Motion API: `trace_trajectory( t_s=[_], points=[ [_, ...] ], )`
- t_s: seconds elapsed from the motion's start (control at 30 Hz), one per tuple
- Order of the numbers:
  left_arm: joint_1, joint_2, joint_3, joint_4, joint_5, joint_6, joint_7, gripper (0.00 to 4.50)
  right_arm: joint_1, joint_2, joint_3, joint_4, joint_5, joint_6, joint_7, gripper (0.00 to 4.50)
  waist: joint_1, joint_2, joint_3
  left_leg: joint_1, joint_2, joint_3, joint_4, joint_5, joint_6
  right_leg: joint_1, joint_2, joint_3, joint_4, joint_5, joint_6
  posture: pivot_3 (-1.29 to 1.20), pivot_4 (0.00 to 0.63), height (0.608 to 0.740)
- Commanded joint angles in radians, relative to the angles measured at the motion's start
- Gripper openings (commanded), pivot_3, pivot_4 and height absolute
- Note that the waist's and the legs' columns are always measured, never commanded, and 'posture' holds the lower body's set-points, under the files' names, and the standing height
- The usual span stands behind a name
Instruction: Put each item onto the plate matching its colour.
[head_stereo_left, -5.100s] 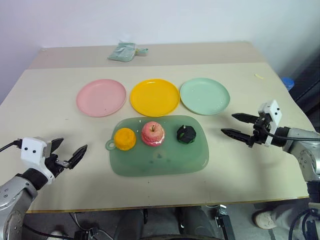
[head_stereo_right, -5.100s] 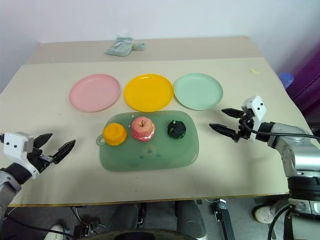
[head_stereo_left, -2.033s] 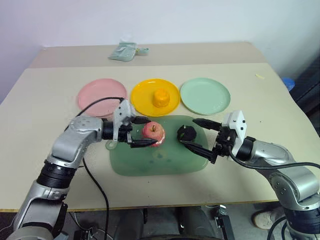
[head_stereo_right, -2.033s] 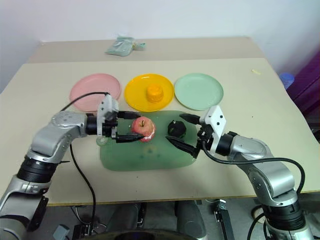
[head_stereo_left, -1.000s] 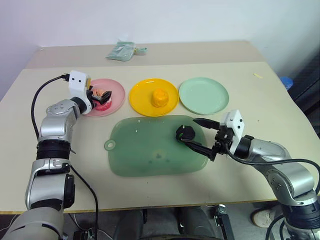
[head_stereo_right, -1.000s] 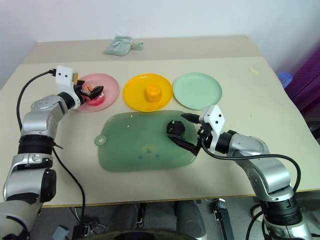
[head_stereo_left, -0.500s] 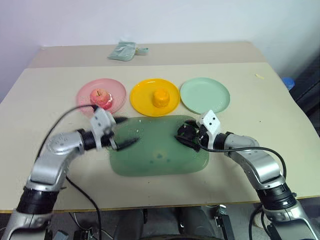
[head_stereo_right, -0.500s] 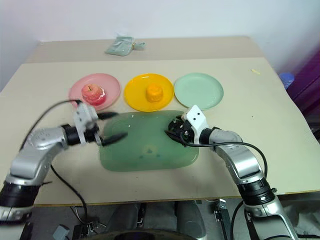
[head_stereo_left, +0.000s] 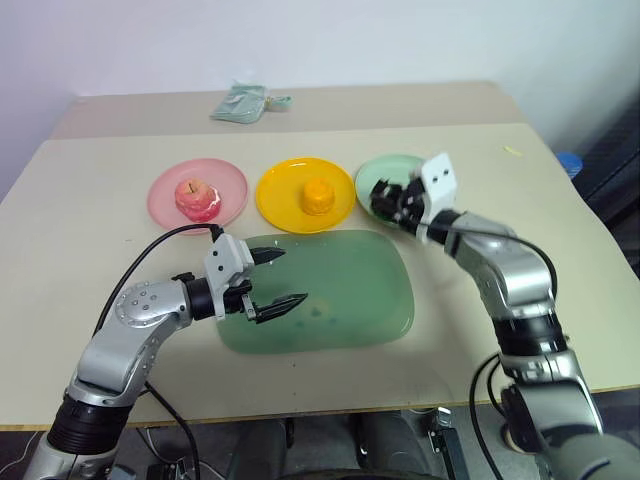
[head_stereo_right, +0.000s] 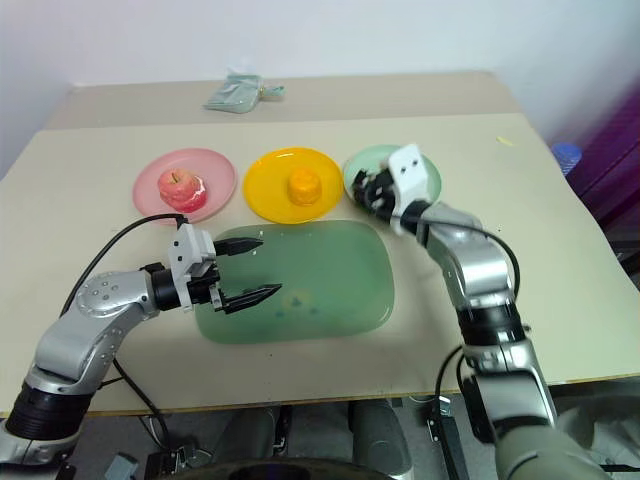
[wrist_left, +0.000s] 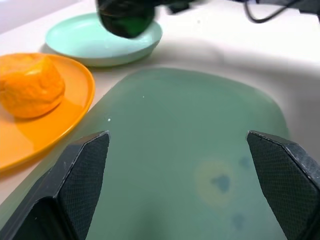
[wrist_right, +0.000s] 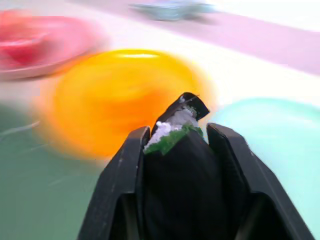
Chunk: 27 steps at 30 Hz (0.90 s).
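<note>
You see the orange fruit (wrist_left: 30, 85) on its yellow-orange plate (wrist_left: 75, 107), beside the green tray (wrist_left: 190, 150), with the mint plate (wrist_left: 85, 45) behind.

Over the last seconds the orange fruit (head_stereo_left: 318, 194) went from the green tray (head_stereo_left: 340, 300) to the yellow plate (head_stereo_left: 290, 205), and the apple (head_stereo_left: 197, 198) to the pink plate (head_stereo_left: 165, 205). The left gripper (head_stereo_left: 275, 280) drew back from the pink plate to the tray's left edge, fingers spread. The right gripper (head_stereo_left: 388, 199) closed on the dark green piece (wrist_left: 125, 17) and lifted it off the tray to above the mint green plate (wrist_left: 90, 45).
</note>
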<state>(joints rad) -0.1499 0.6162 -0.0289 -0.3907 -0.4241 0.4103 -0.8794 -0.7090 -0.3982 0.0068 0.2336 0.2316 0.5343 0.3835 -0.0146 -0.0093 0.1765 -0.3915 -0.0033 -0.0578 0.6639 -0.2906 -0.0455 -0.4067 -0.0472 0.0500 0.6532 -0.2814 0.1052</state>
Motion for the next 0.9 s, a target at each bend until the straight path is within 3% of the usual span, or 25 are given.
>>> trace_trajectory(
  t_s=[0.03,0.13,0.23,0.27,0.47,0.67,0.9],
  points=[
    [0.006,-0.007,0.008,-0.016,-0.005,-0.016,0.009,4.50,-0.108,0.040,-0.071,0.257,-0.025,-0.128,-0.070,1.66,-0.003,0.000,0.000,0.000,0.000,0.000,0.000,0.000,0.000,0.000,0.000,0.000,0.000,0.000,0.000,0.00,0.150,0.740],
    [0.029,-0.013,0.024,-0.015,0.001,-0.032,0.025,4.50,-0.177,0.055,-0.111,0.416,-0.016,-0.218,-0.063,2.60,-0.005,0.001,0.000,0.000,0.000,0.001,0.000,0.000,0.000,0.000,-0.001,0.001,-0.001,0.000,0.000,0.00,0.150,0.740],
    [0.049,-0.025,0.071,0.006,0.012,-0.047,0.077,4.50,-0.179,0.029,-0.097,0.420,-0.047,-0.310,-0.016,4.12,-0.007,0.002,0.001,0.000,0.000,0.002,-0.001,0.000,0.000,-0.001,0.000,0.001,-0.001,0.000,0.000,0.00,0.150,0.740],
    [0.059,-0.033,0.121,0.025,0.005,-0.055,0.110,4.50,-0.151,-0.003,-0.090,0.381,-0.058,-0.339,0.020,4.44,-0.007,0.002,0.001,0.000,0.000,0.002,-0.001,0.000,0.000,-0.001,0.000,0.001,-0.001,0.000,0.000,0.00,0.150,0.740],
    [0.174,0.001,0.387,0.145,0.050,-0.100,0.245,4.50,0.087,-0.212,-0.136,0.148,0.016,-0.404,0.324,4.44,0.000,0.002,0.001,-0.001,0.000,0.001,-0.001,-0.001,0.001,0.000,-0.001,0.000,-0.002,0.000,0.000,0.00,0.150,0.740],
    [0.378,0.046,0.621,0.194,0.045,-0.122,0.241,4.50,0.414,-0.426,-0.193,-0.110,0.205,-0.237,0.687,4.44,-0.005,0.003,0.001,0.001,0.002,0.002,-0.001,-0.001,0.002,0.002,-0.001,0.000,-0.003,0.000,0.000,0.00,0.150,0.740],
    [0.533,0.021,0.708,0.120,0.018,-0.093,0.247,4.50,0.442,-0.457,-0.214,-0.078,0.208,-0.205,0.716,4.44,-0.002,0.003,0.001,0.004,0.004,0.003,0.000,-0.001,0.002,0.005,-0.001,0.001,-0.003,0.000,0.000,0.00,0.150,0.740]
  ],
)
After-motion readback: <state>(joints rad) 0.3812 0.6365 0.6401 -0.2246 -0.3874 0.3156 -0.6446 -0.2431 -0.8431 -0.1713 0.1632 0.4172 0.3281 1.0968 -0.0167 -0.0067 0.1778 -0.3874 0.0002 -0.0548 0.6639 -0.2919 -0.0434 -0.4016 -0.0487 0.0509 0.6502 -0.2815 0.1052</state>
